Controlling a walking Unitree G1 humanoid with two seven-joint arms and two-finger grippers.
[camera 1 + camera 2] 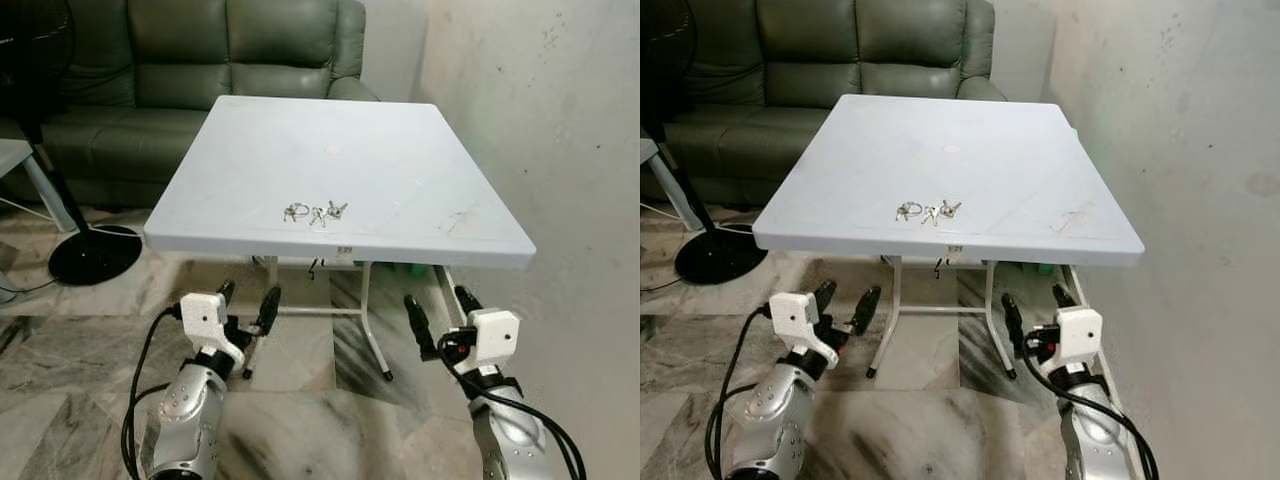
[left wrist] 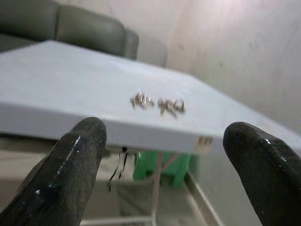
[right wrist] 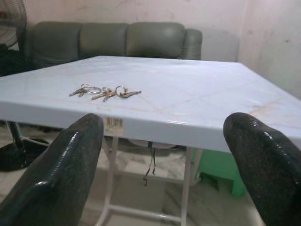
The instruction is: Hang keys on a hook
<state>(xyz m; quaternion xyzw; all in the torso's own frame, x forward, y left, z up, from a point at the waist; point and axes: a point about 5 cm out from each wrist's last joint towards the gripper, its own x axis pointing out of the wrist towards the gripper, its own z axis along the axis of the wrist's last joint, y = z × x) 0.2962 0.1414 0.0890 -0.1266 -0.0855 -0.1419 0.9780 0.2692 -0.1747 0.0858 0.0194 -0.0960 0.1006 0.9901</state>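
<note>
- The keys (image 1: 313,213) lie in a loose bunch on the white table (image 1: 420,190), near its front edge and left of centre.
- My left claw (image 1: 247,303) hangs in front of the table's front edge, fingers spread, empty, well apart from the keys.
- My right claw (image 1: 438,308) hangs in front of the front edge on the right, fingers spread, empty.
- The table edge stands between both claws and the keys.
- A green sofa (image 1: 200,80) stands behind the table, touching or just beside its far edge.
- A black fan base (image 1: 95,253) rests on the marble floor (image 1: 300,420) to the left.
- A bare wall (image 1: 560,120) runs just beside the table's right side.
- A green object (image 3: 218,172) sits under the table.
</note>
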